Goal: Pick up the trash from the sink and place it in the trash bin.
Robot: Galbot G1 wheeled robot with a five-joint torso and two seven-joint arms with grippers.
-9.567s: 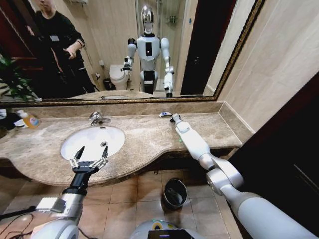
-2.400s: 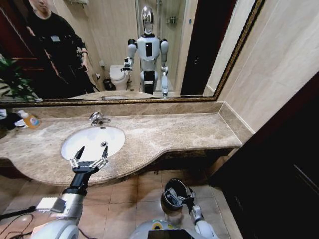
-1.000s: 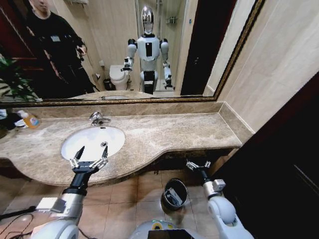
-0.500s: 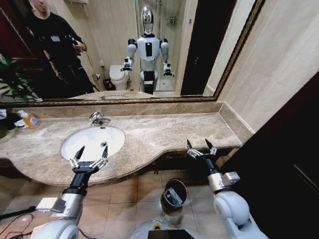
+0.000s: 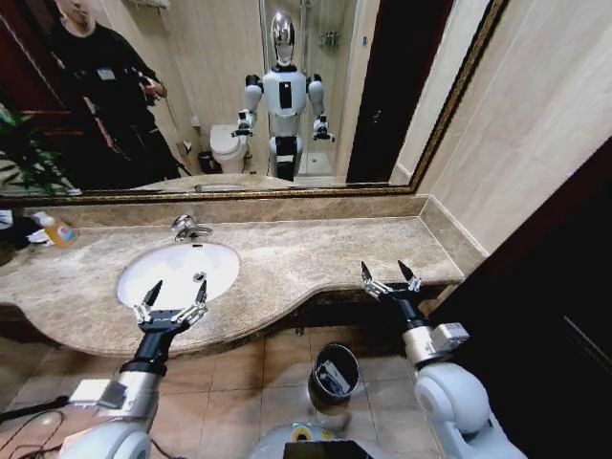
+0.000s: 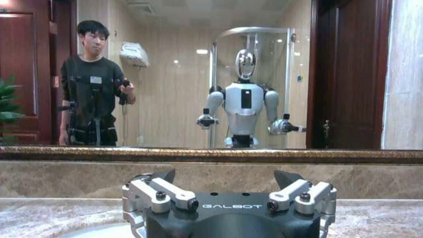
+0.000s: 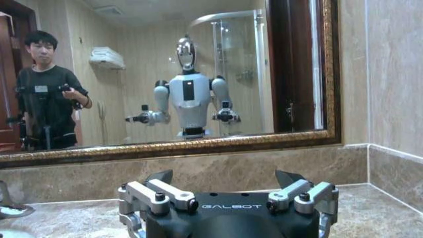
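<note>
Both claws are hovering spread wide and empty: the left claw point(image 5: 172, 295) at the sink's point(image 5: 178, 270) front rim, the right claw point(image 5: 389, 276) above the counter's front edge. Any remaining trash would want a slow, centred reach.

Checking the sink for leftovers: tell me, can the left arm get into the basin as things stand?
Probably yes. The left claw hangs open at the near rim of the sink, with nothing between it and the white bowl; the faucet stands at the far side.
</note>
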